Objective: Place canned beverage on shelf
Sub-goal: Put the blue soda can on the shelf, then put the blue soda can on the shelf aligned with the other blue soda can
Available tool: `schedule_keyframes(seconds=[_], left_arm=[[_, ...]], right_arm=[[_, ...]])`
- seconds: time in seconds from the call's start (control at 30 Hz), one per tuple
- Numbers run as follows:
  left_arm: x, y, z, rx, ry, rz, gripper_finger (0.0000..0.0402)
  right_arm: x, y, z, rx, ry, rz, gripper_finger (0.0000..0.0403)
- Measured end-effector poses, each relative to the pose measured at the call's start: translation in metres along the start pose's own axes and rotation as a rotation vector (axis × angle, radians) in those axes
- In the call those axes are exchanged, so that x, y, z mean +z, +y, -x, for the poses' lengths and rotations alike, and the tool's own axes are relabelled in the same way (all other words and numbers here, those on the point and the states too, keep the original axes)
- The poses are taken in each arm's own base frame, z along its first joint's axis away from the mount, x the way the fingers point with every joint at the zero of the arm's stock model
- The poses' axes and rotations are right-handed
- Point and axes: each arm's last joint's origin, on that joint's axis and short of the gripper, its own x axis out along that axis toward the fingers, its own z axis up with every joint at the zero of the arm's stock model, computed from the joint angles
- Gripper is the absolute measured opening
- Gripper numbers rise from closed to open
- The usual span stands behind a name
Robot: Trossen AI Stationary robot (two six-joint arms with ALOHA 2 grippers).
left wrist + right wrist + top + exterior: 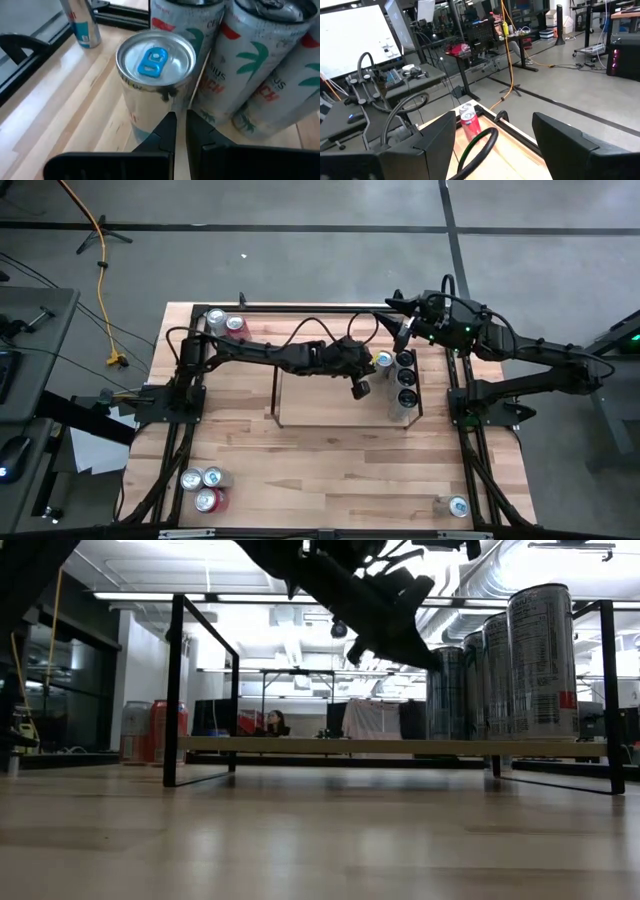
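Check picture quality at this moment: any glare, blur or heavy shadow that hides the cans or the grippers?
High view: even light, small but readable. Low view: ceiling lights backlight the scene, so the left arm is a dark shape; the near table is soft. Left wrist view: the blue-tab can is clear, mild glare on its lid. Right wrist view: the right gripper fingers are dark but sharp.

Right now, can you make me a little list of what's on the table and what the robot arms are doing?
shelf: black rod rack, mid-table
cans on shelf: three dark-topped cans in a row at its right end, plus a blue-tab can beside them
left gripper: fingers shut, just by the blue-tab can, holding nothing
right gripper: fingers open, empty, raised at the far right edge
spare cans: two far left, three near left, one near right
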Motion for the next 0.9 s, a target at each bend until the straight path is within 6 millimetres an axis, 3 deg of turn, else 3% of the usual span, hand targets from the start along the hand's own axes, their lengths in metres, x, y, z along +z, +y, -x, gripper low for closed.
schedule_keyframes(seconds=[0.1,0.2,0.37,0.5,0.6,0.9], left_arm=[[0.005,0.002,0.013,-0.008,0.037,-0.002,0.0000],[0.019,0.009,0.042,-0.006,0.060,-0.007,0.0000],[0.041,0.027,0.101,0.045,0.080,-0.027,0.0000],[0.060,0.039,0.156,0.114,-0.021,-0.007,0.0000],[0.056,0.046,0.189,0.144,-0.115,0.013,0.0000],[-0.004,0.057,0.253,0.108,-0.322,0.142,0.0000]], right_arm=[[0.000,0.000,0.000,0.001,0.000,0.002,0.0250],[0.000,0.000,0.000,0.003,0.000,0.018,0.0250],[0.001,0.000,0.000,0.005,-0.007,0.023,0.0250],[0.001,0.001,-0.001,0.008,-0.018,0.019,0.0250],[0.002,0.001,-0.002,0.010,-0.025,0.017,0.0250],[0.002,0.002,-0.003,0.010,-0.032,0.020,0.0250]])
